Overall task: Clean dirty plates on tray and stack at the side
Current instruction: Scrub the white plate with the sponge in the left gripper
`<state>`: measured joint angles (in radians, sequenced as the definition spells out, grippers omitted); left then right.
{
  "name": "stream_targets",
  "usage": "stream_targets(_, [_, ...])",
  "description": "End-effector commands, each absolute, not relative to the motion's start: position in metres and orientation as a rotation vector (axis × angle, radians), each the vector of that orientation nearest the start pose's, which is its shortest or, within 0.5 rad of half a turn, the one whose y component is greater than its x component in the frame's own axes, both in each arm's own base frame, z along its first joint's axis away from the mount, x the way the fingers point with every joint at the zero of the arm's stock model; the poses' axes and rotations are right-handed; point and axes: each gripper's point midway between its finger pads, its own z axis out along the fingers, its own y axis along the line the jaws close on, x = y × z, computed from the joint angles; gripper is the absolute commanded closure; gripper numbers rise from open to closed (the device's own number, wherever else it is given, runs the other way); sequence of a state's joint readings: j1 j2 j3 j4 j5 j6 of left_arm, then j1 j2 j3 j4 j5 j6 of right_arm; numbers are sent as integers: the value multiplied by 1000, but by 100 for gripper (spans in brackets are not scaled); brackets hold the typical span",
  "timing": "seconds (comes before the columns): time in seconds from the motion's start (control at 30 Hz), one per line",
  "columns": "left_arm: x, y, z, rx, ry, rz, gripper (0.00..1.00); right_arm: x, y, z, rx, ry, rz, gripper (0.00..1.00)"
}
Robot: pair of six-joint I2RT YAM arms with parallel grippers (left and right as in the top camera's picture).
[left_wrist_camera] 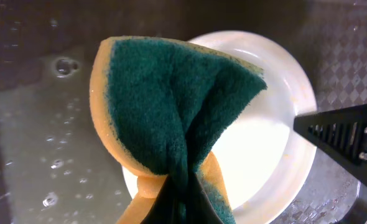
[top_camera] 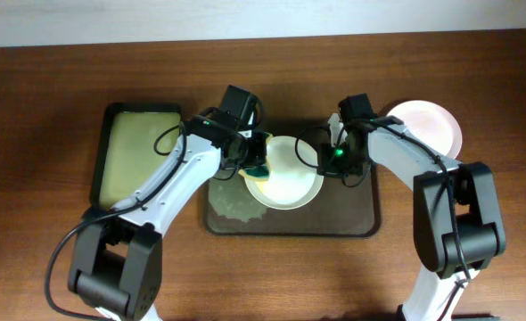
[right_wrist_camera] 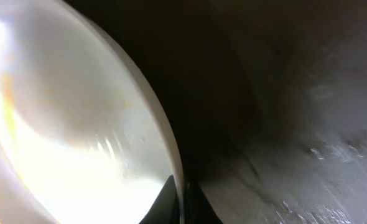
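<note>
Brown wooden table (top_camera: 31,134) bears wet dark tray (top_camera: 352,212).

A wooden table (top_camera: 31,134) fills nearly the whole overhead view. Its top is a dark reddish brown, with fine grain running from left to right and slightly lighter and darker streaks across it. The surface has a dull sheen rather than a gloss. Beyond the table's far edge, along the top of the view, runs a pale grey-white strip (top_camera: 156,18). It is wider at the left than at the right, so the table's edge sits a little askew. Whether it is wall or floor cannot be told. The light is even and soft, leaving only faint, blurred shadows on the wood.
</note>
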<state>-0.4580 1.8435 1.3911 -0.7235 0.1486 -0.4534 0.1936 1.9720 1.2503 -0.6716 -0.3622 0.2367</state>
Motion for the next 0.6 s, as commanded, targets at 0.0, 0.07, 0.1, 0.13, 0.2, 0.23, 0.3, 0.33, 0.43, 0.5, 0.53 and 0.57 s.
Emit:
stream_targets(0.0, [379, -220, 89, 47, 2802, -468, 100, 382, 137, 21, -56, 2992, 360, 96])
stream_targets(0.07, [380, -220, 88, 20, 2806, -473, 100, 381, 150, 23, -99, 2982, 363, 96])
stream_targets(0.1, [379, -221, 86, 24, 2811, -476, 100, 381, 153, 23, -110, 2979, 366, 96])
stream_targets(0.13, [377, -224, 82, 31, 2823, -477, 100, 381, 154, 23, -115, 2976, 366, 96])
stream_targets(0.2, [373, -228, 71, 46, 2851, -470, 100, 381, 153, 23, -111, 2978, 365, 96])
stream_targets(0.23, [371, -231, 63, 50, 2871, -463, 100, 380, 151, 22, -100, 2983, 367, 96])
stream_targets(0.3, [368, -234, 55, 57, 2894, -469, 100, 379, 150, 20, -80, 2991, 386, 96])
stream_targets(0.33, [367, -234, 52, 57, 2901, -469, 100, 379, 150, 17, -79, 2999, 390, 96])
stream_targets(0.43, [365, -234, 34, 54, 2941, -446, 100, 370, 159, -5, -67, 3064, 510, 96])
stream_targets(0.5, [364, -234, 29, 55, 2953, -446, 100, 369, 158, -12, -46, 3080, 541, 96])
stream_targets(0.53, [364, -235, 28, 56, 2952, -451, 100, 370, 157, -12, -41, 3080, 542, 96])
stream_targets(0.57, [365, -236, 28, 58, 2948, -456, 100, 370, 157, -12, -39, 3079, 541, 96])
